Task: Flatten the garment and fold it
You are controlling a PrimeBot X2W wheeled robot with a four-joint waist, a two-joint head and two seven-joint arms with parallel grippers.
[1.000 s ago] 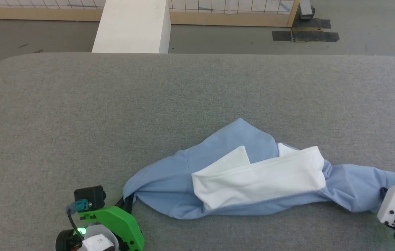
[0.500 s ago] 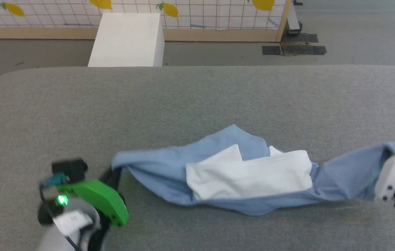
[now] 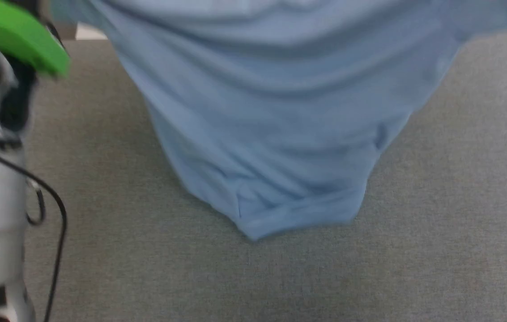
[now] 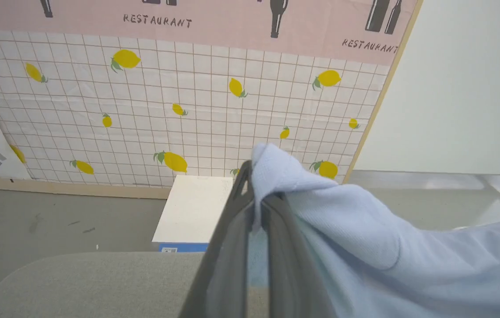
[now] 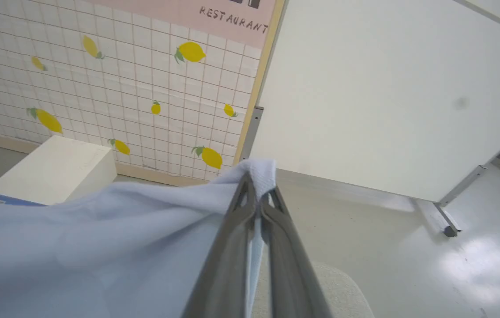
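A grey fabric-covered bench (image 3: 436, 223) lies below. Past its far edge, at 12 o'clock, a white box (image 4: 192, 207) stands on the grey floor (image 4: 55, 221) before a lemon-printed grid wall (image 4: 188, 110). A plain white panel (image 5: 386, 88) stands at 2 o'clock.

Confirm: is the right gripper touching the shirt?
Touching. In the right wrist view the right gripper is shut on a bunched corner of the shirt, with cloth poking out past its tip.

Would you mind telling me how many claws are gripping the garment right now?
2. The left claw is shut on one bunched corner of the garment; the right claw is shut on another corner, with the shirt hanging between them.
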